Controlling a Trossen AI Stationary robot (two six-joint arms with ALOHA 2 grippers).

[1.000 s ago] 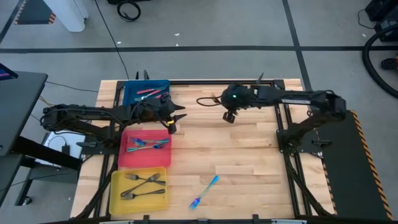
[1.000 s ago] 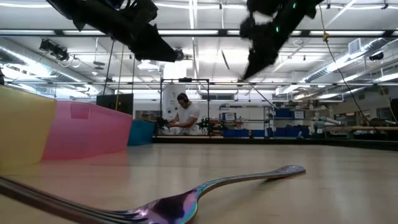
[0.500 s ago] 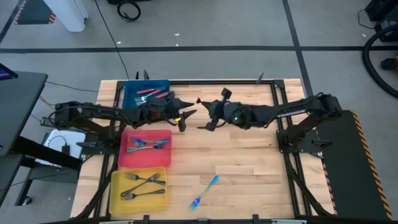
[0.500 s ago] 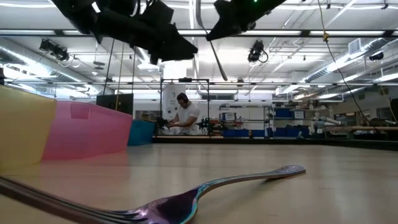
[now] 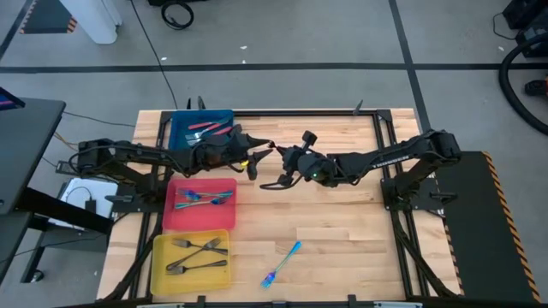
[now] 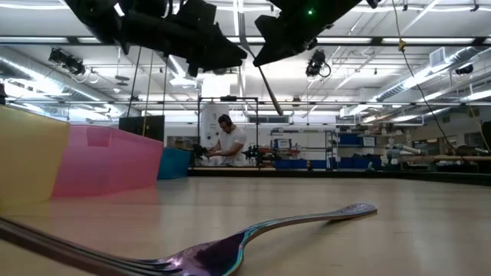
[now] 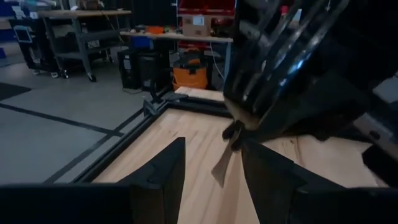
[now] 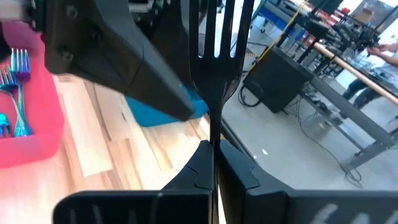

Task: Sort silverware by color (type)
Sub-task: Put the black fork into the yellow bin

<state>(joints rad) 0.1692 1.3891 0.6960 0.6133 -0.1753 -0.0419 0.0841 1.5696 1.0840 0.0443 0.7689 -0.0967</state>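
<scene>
A wooden table (image 5: pixel 342 214) seen from above, with three flat trays stacked in a column at its left side. The blue tray (image 5: pixel 184 128), at upper left, holds red-handled utensils (image 5: pixel 207 130). Below it the red tray (image 5: pixel 175 218) holds blue-handled forks (image 5: pixel 201 199). At lower left the yellow tray (image 5: pixel 163 274) holds dark grey metal forks (image 5: pixel 195 255). One blue-handled fork (image 5: pixel 282 264) lies loose on the wood at lower centre, well apart from the trays; the table-level view shows it close up, lying flat.

The two arms meet at upper centre, above the table. The right gripper (image 5: pixel 289 171) has its fingers pressed together on the handle of a dark fork (image 8: pixel 217 50), whose tines point up past the gripper in its wrist view. The left gripper (image 5: pixel 255 159), just beside it near the blue tray's right edge, has its fingers spread apart and holds nothing; the dark fork's handle tip hangs between them in the left wrist view.

No readable writing or brand marks appear on the trays or utensils.
</scene>
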